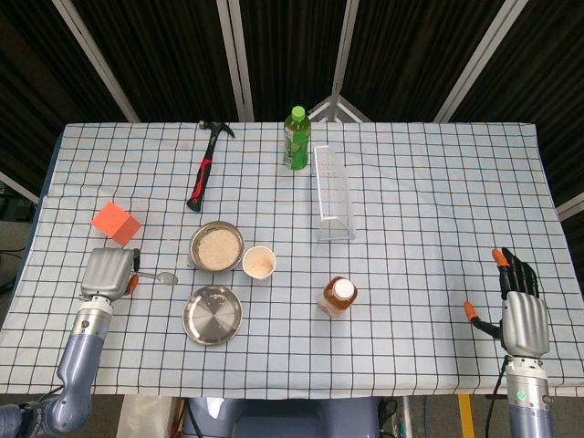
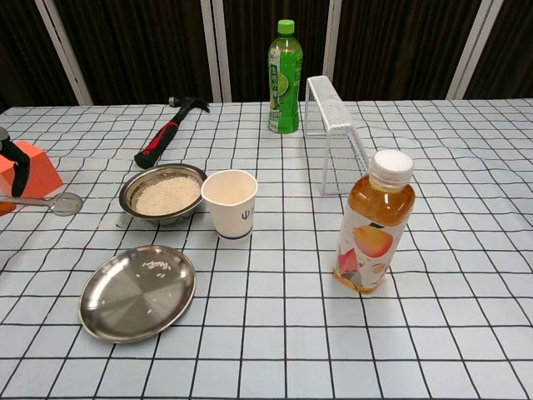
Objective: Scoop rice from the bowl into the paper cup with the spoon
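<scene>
Holding the spoon [image 1: 162, 277] at lower left, the left robot hand [image 1: 107, 273] sat left of the rice bowl [image 1: 217, 246] and paper cup [image 1: 259, 263]; the right robot hand [image 1: 521, 314] rested wide open at lower right

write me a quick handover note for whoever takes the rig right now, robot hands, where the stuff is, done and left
Left robot hand: holds the spoon by its handle, the spoon's bowl pointing toward the rice bowl, short of it and apart from it.
Right robot hand: open, holding nothing, at the table's near right edge.
Paper cup: upright just right of the rice bowl; the head view shows a pale interior, contents unclear.
Done: spoon picked up.
Left: dip the spoon into the rice, carry it over, tip it into the cup.
</scene>
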`<control>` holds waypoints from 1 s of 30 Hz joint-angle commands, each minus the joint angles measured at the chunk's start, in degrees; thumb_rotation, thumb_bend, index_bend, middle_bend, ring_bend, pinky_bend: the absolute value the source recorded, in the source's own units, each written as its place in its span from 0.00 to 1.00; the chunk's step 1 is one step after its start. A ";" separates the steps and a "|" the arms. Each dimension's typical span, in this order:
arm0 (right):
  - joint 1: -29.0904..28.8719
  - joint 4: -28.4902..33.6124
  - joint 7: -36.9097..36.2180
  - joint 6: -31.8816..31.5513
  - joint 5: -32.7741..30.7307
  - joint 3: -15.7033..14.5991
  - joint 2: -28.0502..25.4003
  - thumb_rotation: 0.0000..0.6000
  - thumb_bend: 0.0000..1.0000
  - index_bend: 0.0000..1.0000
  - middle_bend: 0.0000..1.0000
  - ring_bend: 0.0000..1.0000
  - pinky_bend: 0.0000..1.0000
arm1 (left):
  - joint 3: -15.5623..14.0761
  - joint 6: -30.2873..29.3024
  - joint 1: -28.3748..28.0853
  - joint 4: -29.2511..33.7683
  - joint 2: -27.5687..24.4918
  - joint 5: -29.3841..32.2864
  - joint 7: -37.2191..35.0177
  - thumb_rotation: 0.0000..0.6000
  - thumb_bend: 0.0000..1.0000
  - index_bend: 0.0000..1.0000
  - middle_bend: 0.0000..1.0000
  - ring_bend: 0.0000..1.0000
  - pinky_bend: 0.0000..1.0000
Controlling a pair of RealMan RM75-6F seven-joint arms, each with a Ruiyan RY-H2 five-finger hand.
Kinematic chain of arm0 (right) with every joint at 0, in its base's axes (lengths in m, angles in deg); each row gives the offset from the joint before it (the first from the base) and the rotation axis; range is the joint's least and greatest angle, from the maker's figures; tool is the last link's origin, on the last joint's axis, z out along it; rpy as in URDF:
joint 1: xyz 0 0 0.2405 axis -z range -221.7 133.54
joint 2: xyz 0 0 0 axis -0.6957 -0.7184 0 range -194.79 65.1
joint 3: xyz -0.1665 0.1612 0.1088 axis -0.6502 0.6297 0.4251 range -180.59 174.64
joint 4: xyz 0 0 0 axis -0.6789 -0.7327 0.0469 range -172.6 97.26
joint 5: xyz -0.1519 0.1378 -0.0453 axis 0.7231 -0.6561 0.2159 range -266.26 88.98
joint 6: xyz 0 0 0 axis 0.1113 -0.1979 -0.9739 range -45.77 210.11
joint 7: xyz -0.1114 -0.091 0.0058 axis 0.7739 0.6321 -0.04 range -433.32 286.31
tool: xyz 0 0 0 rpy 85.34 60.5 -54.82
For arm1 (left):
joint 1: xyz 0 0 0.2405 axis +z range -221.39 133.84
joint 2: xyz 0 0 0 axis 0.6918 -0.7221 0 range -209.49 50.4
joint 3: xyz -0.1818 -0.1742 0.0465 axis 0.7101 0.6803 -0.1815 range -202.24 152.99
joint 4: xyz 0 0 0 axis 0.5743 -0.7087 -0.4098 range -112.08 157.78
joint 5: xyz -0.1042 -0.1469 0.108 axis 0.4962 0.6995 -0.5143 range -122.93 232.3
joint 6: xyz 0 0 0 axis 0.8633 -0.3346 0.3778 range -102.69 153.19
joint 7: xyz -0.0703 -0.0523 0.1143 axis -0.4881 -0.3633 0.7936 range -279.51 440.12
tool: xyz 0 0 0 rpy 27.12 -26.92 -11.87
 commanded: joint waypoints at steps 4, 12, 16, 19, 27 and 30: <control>0.13 -0.07 -0.13 -0.39 0.02 0.12 0.20 1.00 0.33 0.00 0.00 0.00 0.00 | 2.47 1.54 -4.91 -2.24 1.31 5.55 4.96 1.00 0.59 0.54 1.00 1.00 1.00; 0.38 -0.30 -0.43 -1.10 0.12 0.28 0.59 1.00 0.33 0.00 0.00 0.00 0.00 | 4.53 3.59 -11.49 -6.83 4.53 11.72 10.60 1.00 0.62 0.55 1.00 1.00 1.00; 0.52 -0.43 -0.46 -1.64 0.18 0.48 0.86 1.00 0.33 0.00 0.00 0.00 0.00 | 5.04 4.41 -15.13 -9.43 5.75 14.78 14.52 1.00 0.63 0.56 1.00 1.00 1.00; 0.62 -0.47 -0.45 -1.98 0.25 0.55 1.02 1.00 0.33 0.00 0.00 0.00 0.00 | 5.39 4.87 -17.72 -10.87 6.49 17.20 17.46 1.00 0.63 0.56 1.00 1.00 1.00; 0.77 -0.57 -0.40 -2.66 0.45 0.80 1.35 1.00 0.33 0.00 0.00 0.00 0.00 | 4.33 5.77 -24.86 -13.37 7.42 27.07 28.69 1.00 0.63 0.55 1.00 1.00 1.00; 0.83 -0.59 -0.38 -2.90 0.57 0.86 1.44 1.00 0.33 0.00 0.00 0.00 0.00 | 3.97 5.85 -27.32 -14.25 8.04 30.69 32.06 1.00 0.64 0.55 1.00 1.00 1.00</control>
